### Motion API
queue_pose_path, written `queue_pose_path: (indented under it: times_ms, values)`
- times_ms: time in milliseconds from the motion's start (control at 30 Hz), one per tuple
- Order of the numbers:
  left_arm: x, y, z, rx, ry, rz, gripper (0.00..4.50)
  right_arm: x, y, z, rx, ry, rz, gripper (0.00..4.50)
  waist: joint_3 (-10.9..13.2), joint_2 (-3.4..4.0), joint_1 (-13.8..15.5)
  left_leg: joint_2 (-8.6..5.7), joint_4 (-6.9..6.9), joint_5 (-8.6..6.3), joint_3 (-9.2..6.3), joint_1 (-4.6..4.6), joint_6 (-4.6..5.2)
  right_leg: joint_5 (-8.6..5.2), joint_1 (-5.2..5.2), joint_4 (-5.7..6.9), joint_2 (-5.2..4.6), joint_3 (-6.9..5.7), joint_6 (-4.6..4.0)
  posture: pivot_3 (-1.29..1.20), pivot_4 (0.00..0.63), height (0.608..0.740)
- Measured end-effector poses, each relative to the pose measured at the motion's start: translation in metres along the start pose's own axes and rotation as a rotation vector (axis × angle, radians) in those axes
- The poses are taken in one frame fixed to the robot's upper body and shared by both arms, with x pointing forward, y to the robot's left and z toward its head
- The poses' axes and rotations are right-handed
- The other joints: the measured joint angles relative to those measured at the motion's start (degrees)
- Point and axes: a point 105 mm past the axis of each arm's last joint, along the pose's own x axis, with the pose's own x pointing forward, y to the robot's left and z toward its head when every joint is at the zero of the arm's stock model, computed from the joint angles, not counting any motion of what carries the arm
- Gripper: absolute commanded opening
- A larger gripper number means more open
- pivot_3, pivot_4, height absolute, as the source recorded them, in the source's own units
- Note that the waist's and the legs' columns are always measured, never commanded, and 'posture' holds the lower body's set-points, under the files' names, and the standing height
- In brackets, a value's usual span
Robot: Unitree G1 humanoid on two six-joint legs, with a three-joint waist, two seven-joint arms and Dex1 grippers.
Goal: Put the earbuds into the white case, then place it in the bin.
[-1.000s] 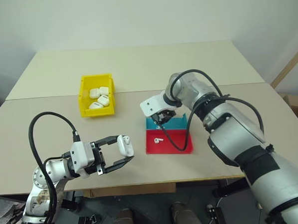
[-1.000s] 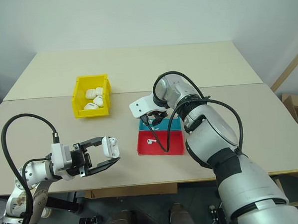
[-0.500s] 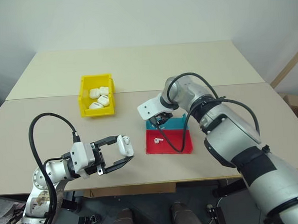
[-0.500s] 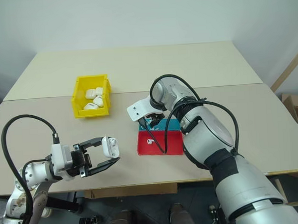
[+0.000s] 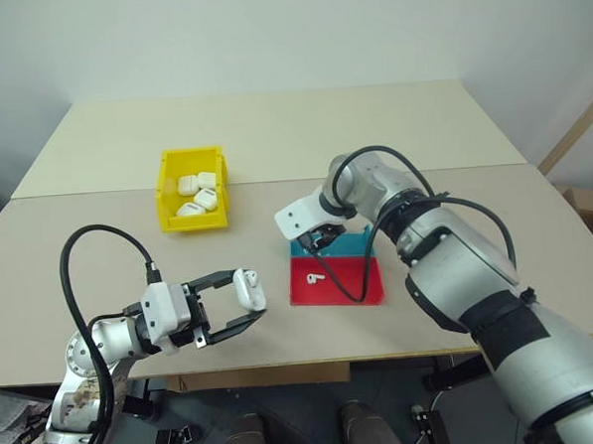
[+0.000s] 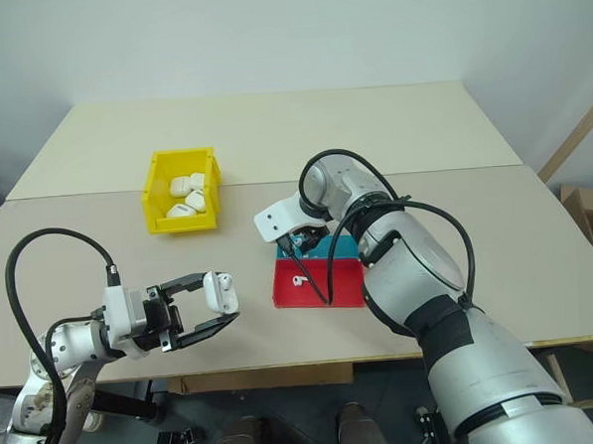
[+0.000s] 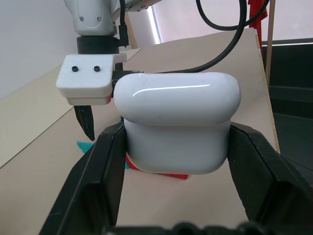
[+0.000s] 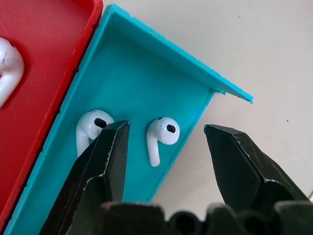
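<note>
Earbud [image 8: 6,68] in red tray section [image 8: 44,54] cut by frame edge; second earbud [image 8: 90,128] partly behind gripper finger [image 8: 105,166].

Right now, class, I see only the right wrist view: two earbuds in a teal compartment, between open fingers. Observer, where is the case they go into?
Observer: The left hand grips the white case, off the table, near its front edge.
Operator: And where is the bin?
Observer: The yellow bin stands to the robot's left of the tray, farther back.
Operator: Is anything in it?
Observer: Yes, several other white cases.
</note>
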Motion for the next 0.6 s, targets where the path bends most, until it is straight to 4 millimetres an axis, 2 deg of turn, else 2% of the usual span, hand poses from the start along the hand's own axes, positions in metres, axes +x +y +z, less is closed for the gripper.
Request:
queue_pose_path:
  times_ms: [133,600]
  values:
    - [0.0003,0.0001,0.0,0.001,0.001,0.0,2.77,0.0003,0.0002,0.0002,-0.001,-0.001,0.002,1.69,0.0,0.0,0.0,0.0,0.0,0.0,0.0,0.0,0.0,0.0,0.0,0.0,0.0,0.0,0.0,0.0,0.15,0.74]
    - [0.0006,0.0005,-0.0011,0.01,0.013,0.001,2.77,0.0025,0.0013,-0.0012,-0.004,0.012,0.004,1.69,0.0,0.0,-0.01,0.0,0.0,0.0,0.0,0.0,0.0,0.0,0.0,0.01,0.0,0.0,0.0,0.0,0.15,0.74]
